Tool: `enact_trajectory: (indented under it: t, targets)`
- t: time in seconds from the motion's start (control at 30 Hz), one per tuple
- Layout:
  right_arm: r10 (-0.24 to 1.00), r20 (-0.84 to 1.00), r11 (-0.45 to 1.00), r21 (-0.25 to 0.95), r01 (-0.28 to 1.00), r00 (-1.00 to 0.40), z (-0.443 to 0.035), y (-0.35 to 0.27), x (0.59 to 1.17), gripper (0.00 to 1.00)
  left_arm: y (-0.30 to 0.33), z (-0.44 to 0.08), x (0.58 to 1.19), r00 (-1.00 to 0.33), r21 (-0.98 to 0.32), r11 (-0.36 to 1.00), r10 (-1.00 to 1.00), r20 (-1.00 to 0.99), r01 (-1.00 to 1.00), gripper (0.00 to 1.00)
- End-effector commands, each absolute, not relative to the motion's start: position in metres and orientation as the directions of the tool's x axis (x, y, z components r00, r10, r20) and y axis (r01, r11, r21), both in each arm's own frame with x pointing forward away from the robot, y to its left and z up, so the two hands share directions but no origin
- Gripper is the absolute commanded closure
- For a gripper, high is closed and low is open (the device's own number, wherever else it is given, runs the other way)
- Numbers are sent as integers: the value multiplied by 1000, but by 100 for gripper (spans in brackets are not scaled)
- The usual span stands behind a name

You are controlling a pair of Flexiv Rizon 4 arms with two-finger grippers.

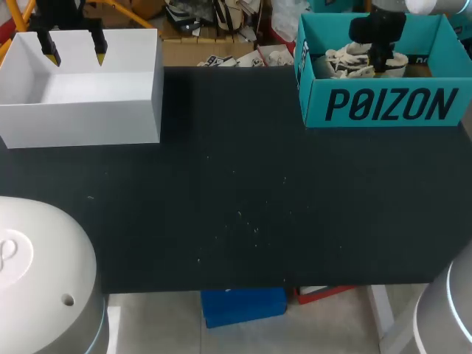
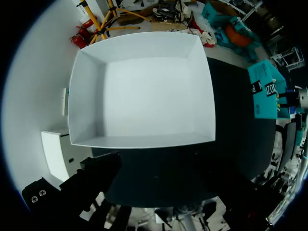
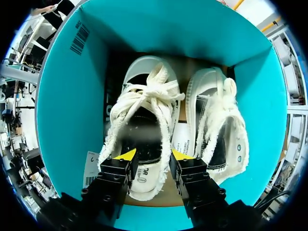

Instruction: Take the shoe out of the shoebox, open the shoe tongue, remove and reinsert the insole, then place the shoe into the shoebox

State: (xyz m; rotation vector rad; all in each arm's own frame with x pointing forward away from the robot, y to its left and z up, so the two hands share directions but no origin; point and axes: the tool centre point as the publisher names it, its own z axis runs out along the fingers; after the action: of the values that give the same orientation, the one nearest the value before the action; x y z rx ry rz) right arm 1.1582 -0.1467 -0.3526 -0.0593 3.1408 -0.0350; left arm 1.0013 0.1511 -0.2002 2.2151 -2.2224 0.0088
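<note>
Upper right of the head view: teal shoebox [image 1: 383, 103], open at the top, standing on the black table [image 1: 236, 199]. Inside it, a pair of white canvas shoes with frayed edges. Reaching down into the box from the frame's upper edge, the dark right arm [image 1: 377, 33], hiding part of the pair.

From the right wrist camera: right gripper [image 3: 153, 155] low inside the shoebox, yellow tips apart, clamped on nothing. Directly under and ahead of the tips, the shoe [image 3: 144, 110], lying sole down with its laces tied in a loose bow and its dark heel opening just at the fingers. Cannot tell whether the tips touch the collar. Just beside it, toe pointing the same way, the second shoe [image 3: 216, 125], close to the opposite teal wall.

Upper left of the head view: white box [image 1: 81, 110], open at the top, well apart from the shoebox. Hanging above its far side, the left gripper [image 1: 74, 54], two yellow tips spread wide, holding nothing. From the left wrist camera, only the box's bare white floor and walls ahead of the dark fingers.
</note>
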Motion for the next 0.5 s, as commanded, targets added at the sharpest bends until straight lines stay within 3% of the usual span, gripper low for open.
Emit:
enact_trajectory:
  t: [0.03, 0.5]
  targets:
    - [-33, 16, 999, -12, -34, -999, -370, -146, 1168, 62, 150, -200, 1001, -1, 0, 1, -1000, 3, -1000, 0]
    - [-26, 49, 1000, 4, -26, -998, -403, -138, 1168, 62, 150, -200, 1001, -1, 0, 1, -1000, 3, -1000, 0]
